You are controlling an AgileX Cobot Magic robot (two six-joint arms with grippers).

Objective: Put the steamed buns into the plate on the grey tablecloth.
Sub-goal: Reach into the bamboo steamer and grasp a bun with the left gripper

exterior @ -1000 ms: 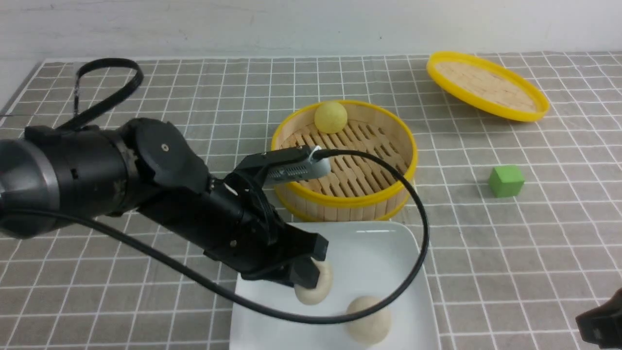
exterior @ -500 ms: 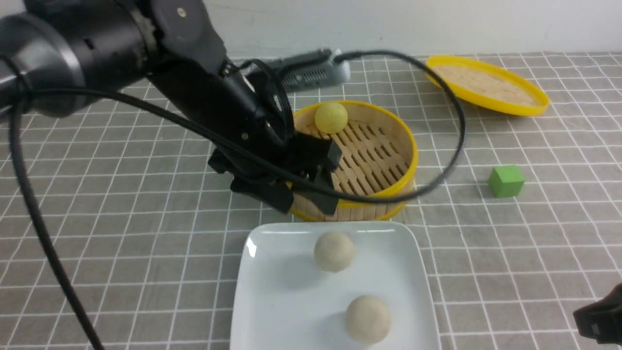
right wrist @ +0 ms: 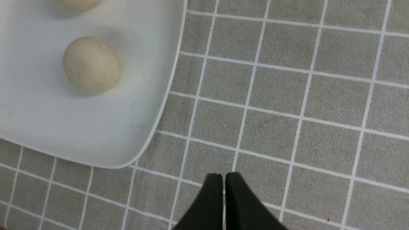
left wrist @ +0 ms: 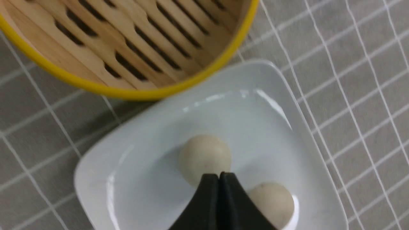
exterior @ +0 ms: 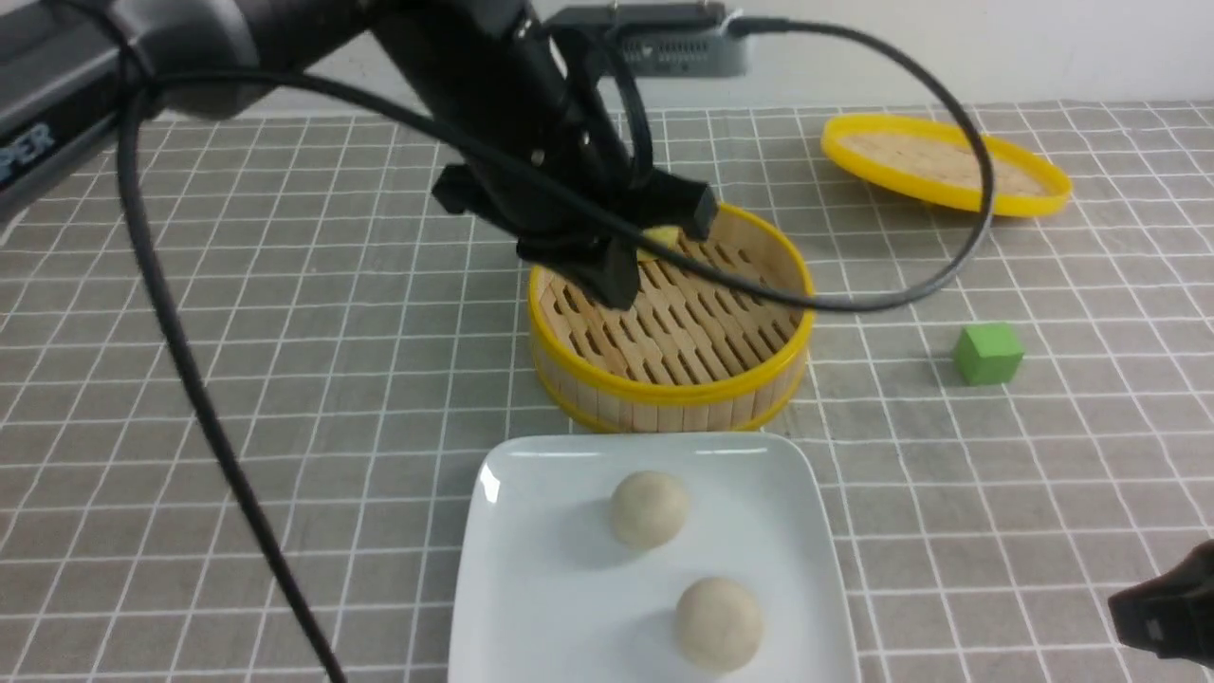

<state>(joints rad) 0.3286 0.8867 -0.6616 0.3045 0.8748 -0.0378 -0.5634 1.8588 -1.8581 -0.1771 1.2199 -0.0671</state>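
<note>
2nd cream bun now freed on plate. Left tool went up toward steamer, jaws together, empty, still high over plate. Right tool together too. One bun to go.

front: high, facing forward | wrists: close, downward | shared: plate

We have one surface: the grey tablecloth with its white grid, covering everything in front view. Four things sit directly on it. White square plate nearest us, centre. Yellow-rimmed bamboo steamer just behind it, the two rims close together. Yellow-rimmed lid far right, well apart. Green cube right of the steamer, standing alone.
</note>
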